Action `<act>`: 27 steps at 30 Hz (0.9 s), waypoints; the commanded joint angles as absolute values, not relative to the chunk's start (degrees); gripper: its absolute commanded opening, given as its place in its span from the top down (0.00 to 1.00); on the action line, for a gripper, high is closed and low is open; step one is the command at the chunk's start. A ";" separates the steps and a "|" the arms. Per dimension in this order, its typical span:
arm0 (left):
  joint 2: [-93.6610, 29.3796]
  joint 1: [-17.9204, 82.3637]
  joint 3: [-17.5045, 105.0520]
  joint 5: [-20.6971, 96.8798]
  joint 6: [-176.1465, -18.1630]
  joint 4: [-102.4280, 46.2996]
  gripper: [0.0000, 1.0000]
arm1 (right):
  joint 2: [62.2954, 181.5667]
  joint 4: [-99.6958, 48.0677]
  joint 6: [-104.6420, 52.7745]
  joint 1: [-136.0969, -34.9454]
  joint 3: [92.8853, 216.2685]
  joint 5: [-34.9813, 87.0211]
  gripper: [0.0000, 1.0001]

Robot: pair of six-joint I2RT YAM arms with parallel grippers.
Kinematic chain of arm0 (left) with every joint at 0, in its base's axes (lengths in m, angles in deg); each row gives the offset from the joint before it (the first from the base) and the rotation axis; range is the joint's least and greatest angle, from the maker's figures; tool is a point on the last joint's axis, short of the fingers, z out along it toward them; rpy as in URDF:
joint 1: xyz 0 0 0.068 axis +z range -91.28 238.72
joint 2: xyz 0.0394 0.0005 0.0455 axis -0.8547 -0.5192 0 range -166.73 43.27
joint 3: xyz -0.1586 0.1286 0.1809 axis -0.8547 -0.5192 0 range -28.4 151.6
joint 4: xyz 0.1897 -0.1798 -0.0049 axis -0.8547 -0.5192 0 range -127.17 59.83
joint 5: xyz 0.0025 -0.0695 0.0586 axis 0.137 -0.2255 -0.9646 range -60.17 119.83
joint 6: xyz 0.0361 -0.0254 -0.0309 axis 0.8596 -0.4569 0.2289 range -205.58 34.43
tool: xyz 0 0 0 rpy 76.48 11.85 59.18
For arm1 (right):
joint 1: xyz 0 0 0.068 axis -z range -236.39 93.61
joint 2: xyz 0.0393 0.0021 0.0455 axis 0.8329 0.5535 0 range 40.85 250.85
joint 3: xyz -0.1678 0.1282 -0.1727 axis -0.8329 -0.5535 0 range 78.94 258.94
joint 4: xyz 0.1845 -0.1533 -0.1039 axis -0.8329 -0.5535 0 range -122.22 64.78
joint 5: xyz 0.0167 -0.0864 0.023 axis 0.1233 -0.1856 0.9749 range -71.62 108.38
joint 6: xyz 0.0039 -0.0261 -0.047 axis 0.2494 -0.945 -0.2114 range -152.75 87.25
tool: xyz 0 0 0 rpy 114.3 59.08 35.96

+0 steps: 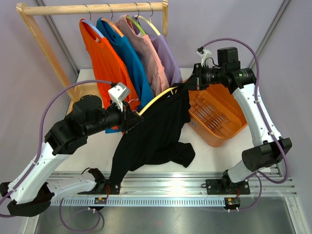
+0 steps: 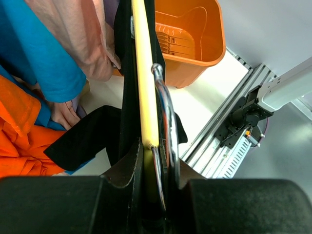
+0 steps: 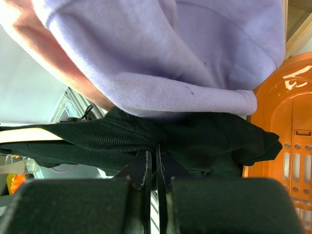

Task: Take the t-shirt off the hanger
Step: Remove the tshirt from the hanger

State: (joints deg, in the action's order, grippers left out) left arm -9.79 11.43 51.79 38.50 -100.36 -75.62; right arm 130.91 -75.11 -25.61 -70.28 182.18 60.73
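Top external: left hand [image 1: 135,118] clamps hanger [image 1: 157,99], right hand [image 1: 186,87] pinches black t-shirt [image 1: 161,134].

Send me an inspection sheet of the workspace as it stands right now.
Surface: white table, partly under draped cloth.
Job's things: black t-shirt hangs on yellow hanger, off the rack, lower end resting on the table.
Clutter: orange basket; four shirts on wooden rack.
Grippers: left gripper shut on the hanger; right gripper shut on the t-shirt.
Cables: purple cables loop above each arm.
Surroundings: grey walls; aluminium rail at near edge.
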 commanded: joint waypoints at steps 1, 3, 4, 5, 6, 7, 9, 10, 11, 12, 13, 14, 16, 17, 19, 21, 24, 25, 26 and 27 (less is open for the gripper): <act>-0.33 10.29 61.07 48.03 -101.22 -82.02 1.00 | 134.46 -67.23 -33.63 -58.51 180.55 30.77 1.00; -0.24 10.29 61.86 47.50 -101.31 -82.55 1.00 | 135.15 -68.01 -33.28 -58.15 180.72 30.86 1.00; -0.07 10.21 62.48 47.15 -101.48 -82.64 1.00 | 135.33 -68.46 -33.36 -57.98 180.89 30.86 1.00; 0.02 10.29 62.66 46.97 -101.66 -82.64 1.00 | 135.42 -68.72 -33.36 -57.98 180.37 30.95 1.00; 0.02 10.29 62.75 46.79 -101.75 -82.64 1.00 | 135.33 -68.81 -33.62 -57.98 180.02 31.21 1.00; 0.02 10.29 62.83 46.62 -102.01 -82.73 1.00 | 135.07 -68.73 -33.63 -57.98 179.58 32.17 1.00; 0.02 10.29 62.31 46.79 -102.27 -81.85 1.00 | 134.81 -68.99 -33.63 -57.98 178.70 33.31 1.00; 0.02 10.29 62.13 47.23 -102.54 -81.06 1.00 | 134.72 -69.16 -33.54 -57.98 178.44 33.93 1.00; -0.06 10.29 61.87 47.41 -102.62 -80.53 1.00 | 134.89 -69.34 -33.28 -57.98 178.44 34.20 1.00; -0.06 10.29 61.96 47.84 -102.71 -80.09 1.00 | 135.07 -69.60 -33.10 -57.72 178.52 34.46 1.00; 0.02 10.29 62.30 47.76 -102.80 -79.92 1.00 | 135.42 -69.69 -33.10 -57.02 178.61 34.81 1.00; -0.06 10.29 63.35 47.59 -102.71 -80.26 1.00 | 136.12 -69.69 -33.10 -56.84 179.13 35.16 1.00; -0.24 10.29 64.67 46.71 -102.54 -81.49 1.00 | 137.43 -70.39 -29.94 -53.42 180.79 37.00 1.00; -0.24 10.29 65.29 46.44 -102.54 -81.76 1.00 | 138.49 -71.18 -29.33 -52.80 181.07 37.79 1.00; 0.11 10.29 65.38 45.83 -102.80 -81.85 1.00 | 138.93 -71.62 -29.41 -52.35 181.16 40.77 1.00; 0.72 10.29 64.60 45.48 -103.33 -81.41 1.00 | 140.16 -74.43 -31.59 -52.44 181.60 44.55 1.00; 1.08 10.29 62.67 45.65 -103.85 -79.92 1.00 | 139.99 -76.02 -34.14 -52.44 180.20 51.15 1.00; 1.25 10.29 62.05 45.82 -103.94 -79.13 1.00 | 139.12 -76.28 -34.85 -52.53 179.50 54.73 1.00; 1.43 10.29 61.35 46.09 -104.12 -78.60 1.00 | 138.59 -76.20 -35.81 -53.05 179.14 56.33 1.00; 1.52 10.29 59.17 46.70 -104.82 -76.94 1.00 | 138.15 -76.11 -36.17 -53.40 178.79 60.00 1.00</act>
